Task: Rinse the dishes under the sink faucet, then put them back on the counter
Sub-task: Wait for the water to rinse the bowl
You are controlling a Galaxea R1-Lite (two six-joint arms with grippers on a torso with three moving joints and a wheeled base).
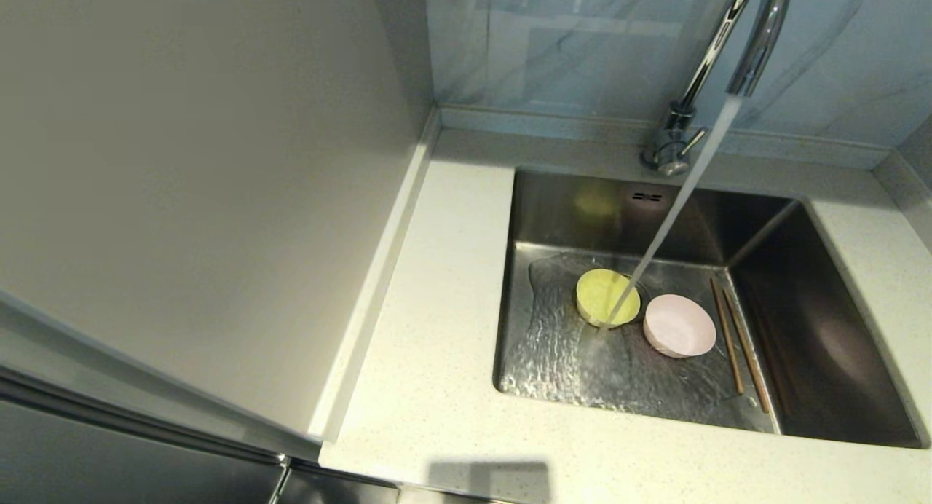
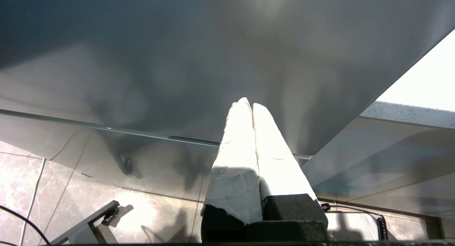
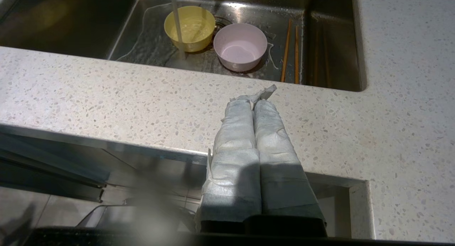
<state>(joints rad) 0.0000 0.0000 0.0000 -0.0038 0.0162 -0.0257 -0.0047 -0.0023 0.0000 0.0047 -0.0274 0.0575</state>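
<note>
Water runs from the chrome faucet (image 1: 735, 45) into the steel sink (image 1: 837, 329), landing just beside the yellow-green bowl (image 1: 603, 294) (image 3: 189, 27) on the sink floor. The pale pink bowl (image 1: 679, 325) (image 3: 240, 46) stands upright beside it, and the two wooden chopsticks (image 1: 741, 344) (image 3: 290, 50) lie along the sink's right side. My right gripper (image 3: 253, 102) is shut and empty, held low over the counter's (image 3: 106, 96) front edge, well short of the sink. My left gripper (image 2: 247, 104) is shut and empty, parked below the counter beside a grey cabinet panel. Neither gripper shows in the head view.
A tall beige wall panel (image 1: 204, 183) rises to the left of the counter (image 1: 437, 329). A marbled blue backsplash (image 1: 582, 45) stands behind the faucet. Counter runs along the sink's left, front and right sides. Tiled floor (image 2: 35, 189) shows below the left gripper.
</note>
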